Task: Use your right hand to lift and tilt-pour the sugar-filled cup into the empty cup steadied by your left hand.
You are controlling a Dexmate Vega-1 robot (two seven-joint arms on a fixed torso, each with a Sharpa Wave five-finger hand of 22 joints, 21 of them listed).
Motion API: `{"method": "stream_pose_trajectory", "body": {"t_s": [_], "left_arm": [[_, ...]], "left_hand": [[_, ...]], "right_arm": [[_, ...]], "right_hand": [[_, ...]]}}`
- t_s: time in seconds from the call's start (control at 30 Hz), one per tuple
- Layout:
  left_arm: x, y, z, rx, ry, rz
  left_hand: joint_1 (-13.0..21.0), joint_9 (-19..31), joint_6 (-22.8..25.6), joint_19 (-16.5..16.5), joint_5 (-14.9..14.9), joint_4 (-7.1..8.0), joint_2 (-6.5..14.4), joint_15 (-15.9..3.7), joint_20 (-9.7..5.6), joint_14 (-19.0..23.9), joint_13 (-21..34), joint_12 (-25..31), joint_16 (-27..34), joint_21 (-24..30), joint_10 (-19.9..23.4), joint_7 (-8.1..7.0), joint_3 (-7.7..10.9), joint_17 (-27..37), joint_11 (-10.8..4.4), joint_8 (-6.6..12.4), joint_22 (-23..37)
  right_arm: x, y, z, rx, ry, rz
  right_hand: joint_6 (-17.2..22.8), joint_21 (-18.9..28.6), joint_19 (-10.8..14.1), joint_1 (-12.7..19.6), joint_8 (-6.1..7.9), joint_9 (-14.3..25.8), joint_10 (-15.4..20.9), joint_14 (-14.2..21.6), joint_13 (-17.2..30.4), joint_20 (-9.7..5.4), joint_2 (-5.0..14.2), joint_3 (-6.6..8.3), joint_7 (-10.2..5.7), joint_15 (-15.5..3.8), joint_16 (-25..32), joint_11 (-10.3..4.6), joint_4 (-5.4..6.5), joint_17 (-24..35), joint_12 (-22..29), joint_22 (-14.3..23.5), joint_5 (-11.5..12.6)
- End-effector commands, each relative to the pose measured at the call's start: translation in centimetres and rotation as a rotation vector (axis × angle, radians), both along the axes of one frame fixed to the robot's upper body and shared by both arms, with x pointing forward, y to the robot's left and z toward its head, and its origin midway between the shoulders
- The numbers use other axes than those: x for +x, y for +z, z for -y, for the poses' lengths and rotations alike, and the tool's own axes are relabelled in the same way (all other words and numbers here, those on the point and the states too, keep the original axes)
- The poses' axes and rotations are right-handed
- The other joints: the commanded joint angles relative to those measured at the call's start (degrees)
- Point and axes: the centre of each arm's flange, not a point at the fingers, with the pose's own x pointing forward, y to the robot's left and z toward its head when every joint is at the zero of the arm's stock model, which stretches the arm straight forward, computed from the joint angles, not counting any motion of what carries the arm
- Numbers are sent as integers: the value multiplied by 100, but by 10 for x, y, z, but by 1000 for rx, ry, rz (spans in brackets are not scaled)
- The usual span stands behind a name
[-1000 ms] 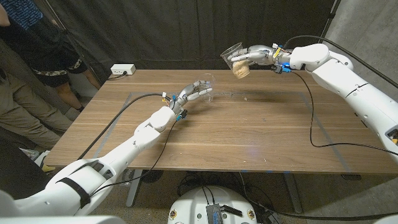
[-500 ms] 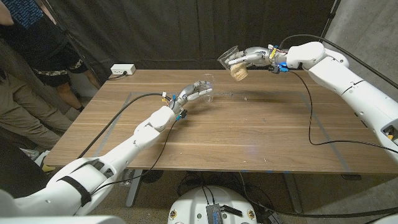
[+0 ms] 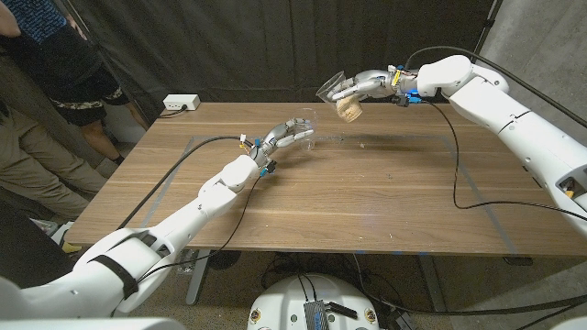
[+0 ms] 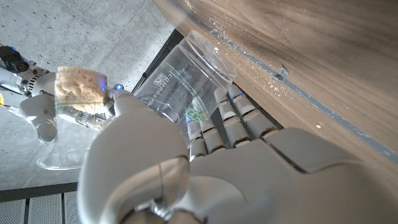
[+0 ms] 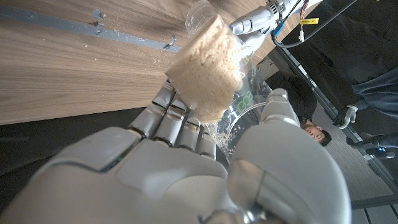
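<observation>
In the head view my right hand [image 3: 371,84] holds a clear cup [image 3: 339,94] above the table's far edge. The cup is tilted on its side with its mouth toward the left, and the pale sugar [image 3: 349,109] is packed in its base end. Lower and to the left, my left hand [image 3: 282,137] wraps an empty clear cup [image 3: 305,123] above the table [image 3: 367,202]. The left wrist view shows my left hand [image 4: 205,162] around the empty cup [image 4: 180,87], with the sugar cup [image 4: 78,93] beyond. My right hand [image 5: 186,168] grips the sugar cup [image 5: 205,68].
Scattered sugar grains [image 3: 341,137] lie on the wood below the empty cup. A white power box [image 3: 181,102] sits at the back left corner. A person [image 3: 50,82] stands at the table's left. Black cables [image 3: 459,183] trail over the table from both arms.
My right hand has carried the tilted sugar cup a little to the left, nearer the empty cup. The left hand and its cup have stayed put.
</observation>
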Motion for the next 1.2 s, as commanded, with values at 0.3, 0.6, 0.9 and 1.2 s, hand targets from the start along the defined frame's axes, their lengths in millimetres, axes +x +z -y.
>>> {"method": "stream_pose_trajectory", "body": {"t_s": [0.3,0.6,0.9,1.2], "left_arm": [[4,-2,9,14,-34,-22],[3,-3,12,22,-42,-26],[-1,-5,14,25,-47,-29],[-5,-7,16,32,-46,-29]], "left_hand": [[49,-4,45,31,-21,34,-10,-730,0,69,19,42,-29,61,59,16,-14,16,-15,40,13],[50,-10,44,24,-32,41,-10,-732,-1,65,22,40,-34,66,46,22,-15,23,-1,45,13],[54,-11,47,19,-40,45,-13,-732,-7,74,24,41,-33,71,44,22,-16,27,-5,53,14],[54,-13,42,19,-47,52,-11,-729,-6,65,27,47,-39,78,53,23,-17,33,-8,57,14]], "right_arm": [[5,5,-2,-121,-49,-31],[7,6,-3,-150,-50,-39],[7,6,-8,-215,-47,-52],[4,4,-11,-268,-46,-53]], "right_hand": [[49,34,-18,5,-31,26,38,65,18,-361,29,43,-20,-959,37,17,2,40,-4,2,34],[57,35,-22,12,-35,30,50,76,26,-358,34,49,-12,-960,44,13,-1,50,-6,-1,35],[58,39,-20,12,-42,35,51,90,31,-356,35,51,-19,-958,53,6,-1,62,-18,-3,34],[67,42,-19,16,-45,39,59,96,37,-355,36,54,-12,-961,58,7,-2,72,-23,-5,34]]}}
